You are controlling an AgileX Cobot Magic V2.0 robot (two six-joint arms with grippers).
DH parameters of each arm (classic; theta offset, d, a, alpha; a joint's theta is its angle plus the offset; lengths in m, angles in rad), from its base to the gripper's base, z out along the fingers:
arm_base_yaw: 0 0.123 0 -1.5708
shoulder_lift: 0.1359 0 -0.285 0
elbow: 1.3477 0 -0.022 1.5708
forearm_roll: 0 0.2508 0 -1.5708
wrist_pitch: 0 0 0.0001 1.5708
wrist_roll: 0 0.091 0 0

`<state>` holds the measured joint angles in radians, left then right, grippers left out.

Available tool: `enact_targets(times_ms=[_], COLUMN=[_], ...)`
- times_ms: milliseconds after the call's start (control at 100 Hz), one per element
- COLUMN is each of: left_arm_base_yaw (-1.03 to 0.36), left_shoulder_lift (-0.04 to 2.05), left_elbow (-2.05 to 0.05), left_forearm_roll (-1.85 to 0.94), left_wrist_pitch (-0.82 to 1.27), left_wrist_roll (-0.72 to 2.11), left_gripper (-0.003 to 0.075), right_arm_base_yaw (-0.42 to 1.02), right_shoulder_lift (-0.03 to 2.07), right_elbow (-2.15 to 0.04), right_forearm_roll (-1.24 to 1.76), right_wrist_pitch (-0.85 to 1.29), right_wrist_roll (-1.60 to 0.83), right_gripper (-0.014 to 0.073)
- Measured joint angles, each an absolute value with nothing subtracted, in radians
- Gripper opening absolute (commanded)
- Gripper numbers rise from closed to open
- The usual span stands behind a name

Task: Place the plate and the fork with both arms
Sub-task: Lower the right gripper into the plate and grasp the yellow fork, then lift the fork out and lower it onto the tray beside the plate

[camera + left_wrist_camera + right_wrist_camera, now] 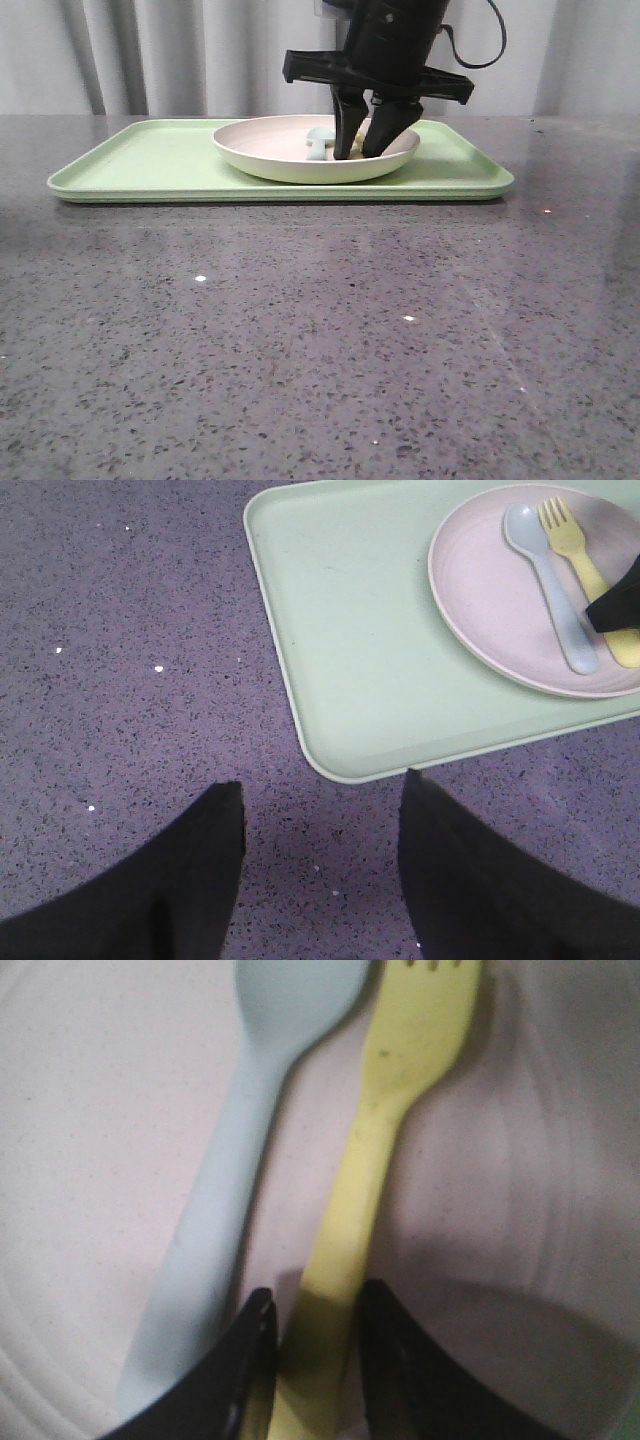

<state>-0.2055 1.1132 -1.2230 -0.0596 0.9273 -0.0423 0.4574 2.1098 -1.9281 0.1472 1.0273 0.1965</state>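
Your right gripper is down inside the plate, and the wrist cam shows its two fingers either side of the fork handle, right up against it. Looks still to be closing on the handle to me, and the shot is blurry down there so I can't swear both pads are touching. The fork lies flat in the plate with the spoon just beside it, roughly parallel, both heads pointing the same way. From the left wrist cam you can see the fork and spoon sitting on the plate's side nearer your right arm.

The plate sits on the green tray, toward its right half, and the tray is flat on the speckled grey table.

Your left gripper hangs over bare table just off the tray's corner, fingers spread apart with nothing between them
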Motion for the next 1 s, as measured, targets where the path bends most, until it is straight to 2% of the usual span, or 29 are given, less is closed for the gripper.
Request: enact_targets(times_ms=[110,200,590,1001], left_arm_base_yaw=[-0.206,-0.206,-0.206,-0.206], left_shoulder_lift=[1.113,1.113,1.113,1.113], left_elbow=[-1.223,-1.223,-1.223,-1.223], left_forearm_roll=[-0.06,-0.06,-0.06,-0.06], left_wrist_pitch=[0.927,0.927,0.927,0.927], left_wrist_roll=[-0.042,-0.042,-0.042,-0.042], left_gripper=[0.0354,0.0354,0.0354,0.0354], right_arm_base_yaw=[0.457,0.457,0.455,0.356], right_shoulder_lift=[2.112,2.112,2.068,1.987], right_elbow=[-1.928,-1.928,-1.926,-1.926], right_forearm_roll=[0.147,0.147,0.153,0.144], right_wrist_pitch=[1.027,1.024,1.026,1.136], right_wrist_roll=[0.196,0.196,0.199,0.2], right_gripper=[0.0018,-0.002,-0.0028,-0.0057])
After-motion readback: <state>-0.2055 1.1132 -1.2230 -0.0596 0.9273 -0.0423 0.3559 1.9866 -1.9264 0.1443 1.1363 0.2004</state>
